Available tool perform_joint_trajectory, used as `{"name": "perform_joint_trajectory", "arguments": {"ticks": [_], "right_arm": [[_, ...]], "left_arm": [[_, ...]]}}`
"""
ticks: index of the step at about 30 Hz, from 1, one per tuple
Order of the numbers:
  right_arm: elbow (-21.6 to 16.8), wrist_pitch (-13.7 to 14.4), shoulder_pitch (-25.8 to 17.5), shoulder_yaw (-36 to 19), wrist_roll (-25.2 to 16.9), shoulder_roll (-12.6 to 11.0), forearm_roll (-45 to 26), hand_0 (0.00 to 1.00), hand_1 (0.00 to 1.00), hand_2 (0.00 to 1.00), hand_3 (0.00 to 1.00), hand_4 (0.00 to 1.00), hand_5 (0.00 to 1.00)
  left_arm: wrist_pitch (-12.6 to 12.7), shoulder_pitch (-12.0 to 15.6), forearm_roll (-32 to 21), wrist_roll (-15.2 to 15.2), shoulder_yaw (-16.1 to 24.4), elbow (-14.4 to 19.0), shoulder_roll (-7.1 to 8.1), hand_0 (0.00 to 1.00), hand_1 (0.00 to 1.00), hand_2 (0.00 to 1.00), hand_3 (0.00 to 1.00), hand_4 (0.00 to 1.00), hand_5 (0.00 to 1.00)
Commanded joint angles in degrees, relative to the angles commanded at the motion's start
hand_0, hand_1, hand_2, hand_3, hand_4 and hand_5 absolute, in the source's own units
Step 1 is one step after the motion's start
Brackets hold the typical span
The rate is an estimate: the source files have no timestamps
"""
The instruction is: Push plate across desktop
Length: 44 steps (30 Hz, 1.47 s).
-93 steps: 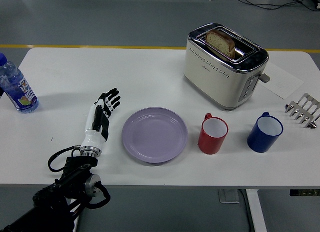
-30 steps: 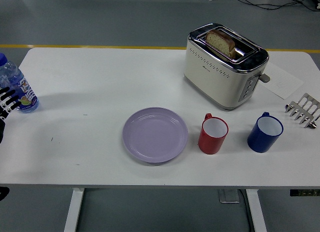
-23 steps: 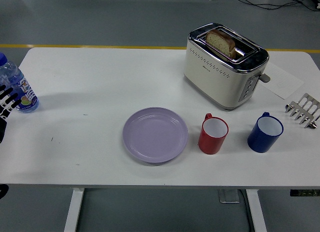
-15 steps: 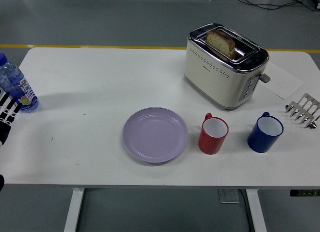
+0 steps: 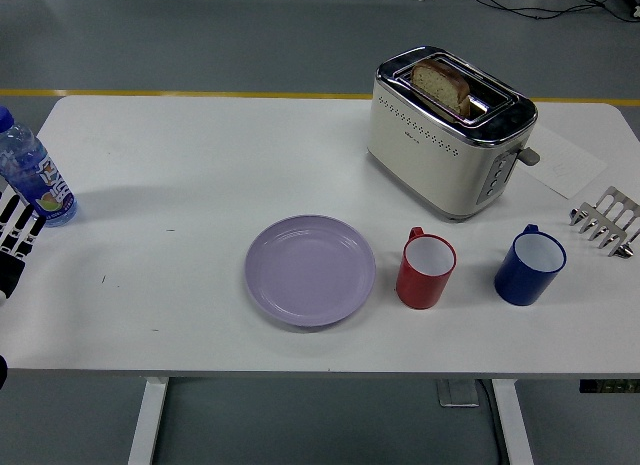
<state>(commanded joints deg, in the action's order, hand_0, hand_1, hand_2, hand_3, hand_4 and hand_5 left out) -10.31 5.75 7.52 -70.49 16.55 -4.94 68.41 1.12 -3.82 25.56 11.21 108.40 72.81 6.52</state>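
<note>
A lilac plate (image 5: 310, 270) lies flat on the white table (image 5: 200, 155), near its front edge and left of a red mug (image 5: 426, 270). My left hand (image 5: 14, 233) shows only at the picture's left edge, far from the plate, with its black and white fingers straight and spread, holding nothing. It is just below a water bottle (image 5: 32, 174). My right hand is out of view.
A cream toaster (image 5: 445, 135) with a bread slice (image 5: 441, 82) in its slot stands at the back right. A blue mug (image 5: 529, 266) is right of the red one. A metal rack (image 5: 607, 221) and a paper sheet (image 5: 565, 163) lie at the far right.
My left arm has pulled back from beside the plate to the left edge of the picture and keeps moving there. The plate has not moved.
</note>
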Motion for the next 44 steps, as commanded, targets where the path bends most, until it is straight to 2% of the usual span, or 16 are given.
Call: {"name": "perform_joint_trajectory", "arguments": {"ticks": [7, 8, 25, 44], "right_arm": [[0.0, -0.2, -0.27, -1.09, 0.32, 0.16, 2.27, 0.609, 0.513, 0.572, 0.581, 0.391, 0.265], [0.0, -0.2, -0.31, -1.06, 0.33, 0.16, 2.29, 0.608, 0.514, 0.572, 0.58, 0.388, 0.267], [0.0, -0.3, -0.39, -1.27, 0.16, -0.31, 3.0, 0.608, 0.516, 0.578, 0.579, 0.388, 0.267], [0.0, 0.02, -0.11, -0.17, -0.06, -0.01, 1.26, 0.608, 0.517, 0.582, 0.579, 0.386, 0.267]], "left_arm": [[0.08, 0.3, 0.05, -0.18, 0.54, -0.42, 0.12, 0.633, 0.653, 0.638, 0.601, 0.467, 0.944], [0.08, 0.31, 0.05, -0.2, 0.54, -0.46, 0.12, 0.631, 0.643, 0.632, 0.598, 0.447, 0.912], [-0.09, 0.69, -0.21, -0.35, 1.68, -0.58, 0.53, 0.633, 0.645, 0.633, 0.597, 0.444, 0.903], [-0.1, 0.2, 0.12, -0.4, 2.53, -0.78, -0.12, 0.634, 0.641, 0.632, 0.597, 0.444, 0.895]]}}
